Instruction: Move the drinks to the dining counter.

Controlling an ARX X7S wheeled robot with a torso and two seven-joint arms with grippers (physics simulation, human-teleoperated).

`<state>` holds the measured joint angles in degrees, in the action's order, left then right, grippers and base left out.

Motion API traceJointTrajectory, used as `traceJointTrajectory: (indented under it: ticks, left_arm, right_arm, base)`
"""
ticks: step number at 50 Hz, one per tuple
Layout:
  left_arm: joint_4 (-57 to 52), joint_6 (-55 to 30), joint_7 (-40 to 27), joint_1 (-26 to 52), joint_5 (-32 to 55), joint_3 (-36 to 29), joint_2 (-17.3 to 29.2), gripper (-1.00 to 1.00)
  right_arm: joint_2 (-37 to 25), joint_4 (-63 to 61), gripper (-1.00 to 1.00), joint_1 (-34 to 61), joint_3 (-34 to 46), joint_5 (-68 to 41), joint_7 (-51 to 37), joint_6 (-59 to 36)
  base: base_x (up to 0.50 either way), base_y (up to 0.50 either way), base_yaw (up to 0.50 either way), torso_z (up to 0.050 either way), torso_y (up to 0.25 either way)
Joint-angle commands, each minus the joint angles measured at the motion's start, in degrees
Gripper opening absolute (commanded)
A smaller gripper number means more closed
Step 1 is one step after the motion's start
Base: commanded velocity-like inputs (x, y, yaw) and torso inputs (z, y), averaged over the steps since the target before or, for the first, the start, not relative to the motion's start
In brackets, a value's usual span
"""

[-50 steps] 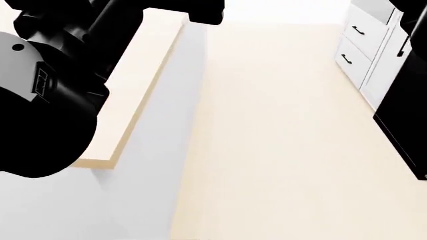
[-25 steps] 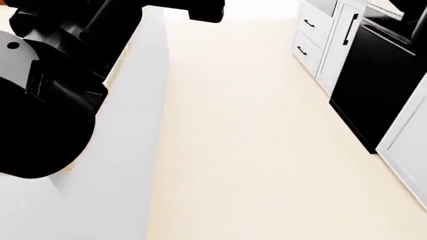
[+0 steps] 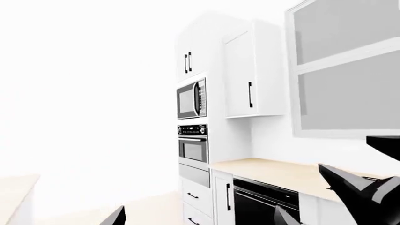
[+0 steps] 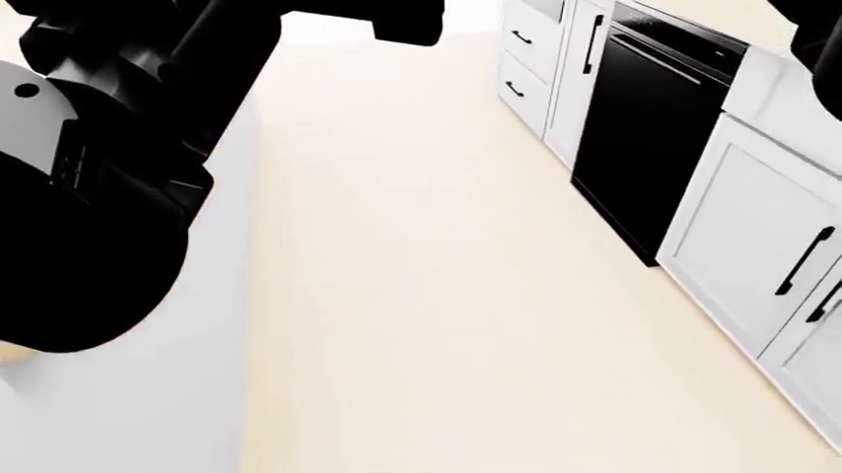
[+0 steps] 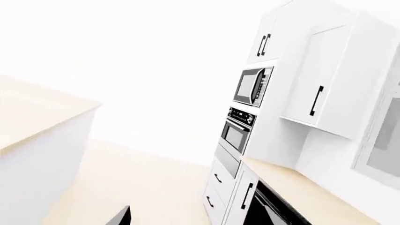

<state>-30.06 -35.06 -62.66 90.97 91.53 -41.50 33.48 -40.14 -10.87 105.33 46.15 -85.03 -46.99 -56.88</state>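
Observation:
No drinks show in any view. The dining counter [image 5: 37,117], a light-wood slab on plain white sides, stands off to one side in the right wrist view. Its white side [image 4: 197,394] runs down the left of the head view, and a corner of its top [image 3: 16,190] shows in the left wrist view. My left gripper [image 3: 200,216] is open with nothing between its dark fingertips [image 3: 115,216]. My right gripper [image 5: 196,216] is open too, also holding nothing. My bulky black left arm [image 4: 93,177] covers the head view's left side.
White base cabinets [image 4: 750,236] and a black dishwasher [image 4: 652,118] line the right of the pale floor [image 4: 421,296]. A tall unit holds a microwave [image 3: 190,98] and wall oven [image 3: 194,147]. Black angular shapes [image 3: 359,185] stand over the wood worktop [image 3: 275,171].
The head view has swung to the right. The counter's wood top slid out at the left, and the cabinets and black dishwasher moved in and closer from the right.

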Motion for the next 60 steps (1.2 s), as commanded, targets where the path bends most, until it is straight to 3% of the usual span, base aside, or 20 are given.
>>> traceJointTrajectory:
  ticks: [1,60]
  left_arm:
    - [0.1,0.1,0.1,0.0,0.0,0.1,0.0,1.0]
    - [0.0,0.2,0.0,0.3,0.3,0.1,0.2,1.0]
  right_arm:
    - [0.1,0.1,1.0,-0.1,0.1,0.2,0.3,0.0]
    - [-0.3,0.0,1.0,0.4,-0.4,-0.7,-0.1,-0.3]
  base:
    - [-0.02,-0.1,-0.5,0.0,0.0]
    - [-0.04,-0.08,-0.5,0.0,0.0]
